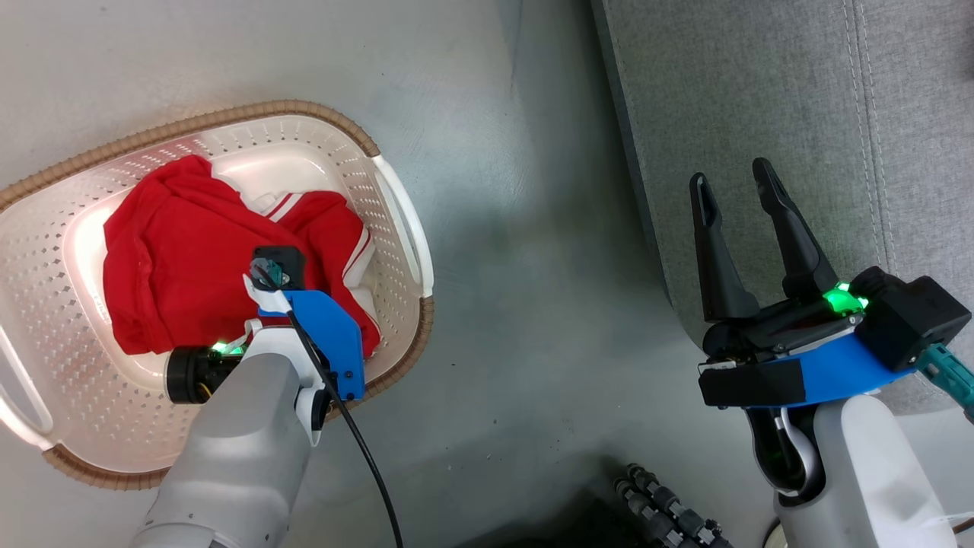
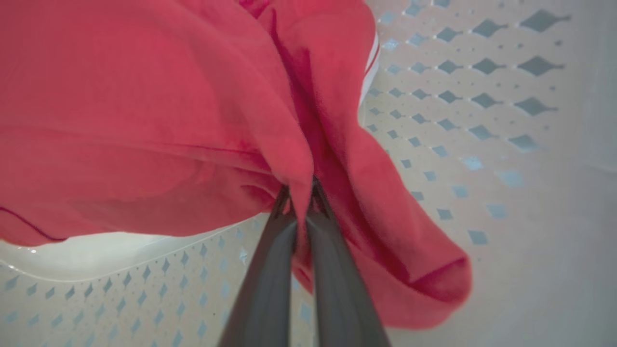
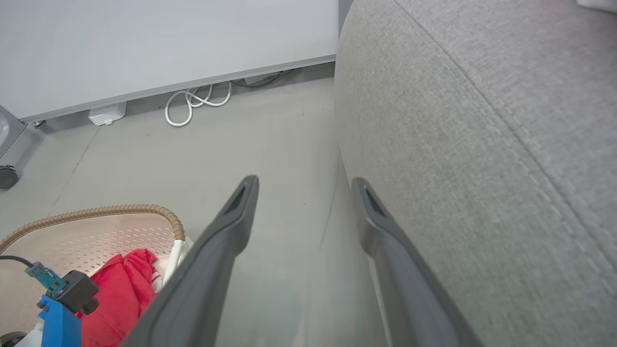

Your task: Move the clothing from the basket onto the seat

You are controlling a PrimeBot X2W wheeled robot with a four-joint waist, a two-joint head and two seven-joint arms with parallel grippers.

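Downward, left gripper (image 2: 300,190) pinches clothing (image 2: 144,120) inside basket (image 2: 458,96) (right gripper (image 1: 734,183) hovers, jaws apart).

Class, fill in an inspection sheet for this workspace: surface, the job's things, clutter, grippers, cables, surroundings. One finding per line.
Surface: smooth grey floor; the basket and the seat stand on it.
Job's things: red clothing bunched inside the basket; grey seat to the basket's right, across a strip of floor.
Clutter: small white box by the wall; dark ribbed hose at the head view's bottom edge.
Grippers: left gripper shut on a fold of the clothing, inside the basket; right gripper open, holding nothing, by the seat's edge.
Cables: black cable along the left arm; white cable looped by the wall.
Surroundings: pale wall panel; a castor beside it.
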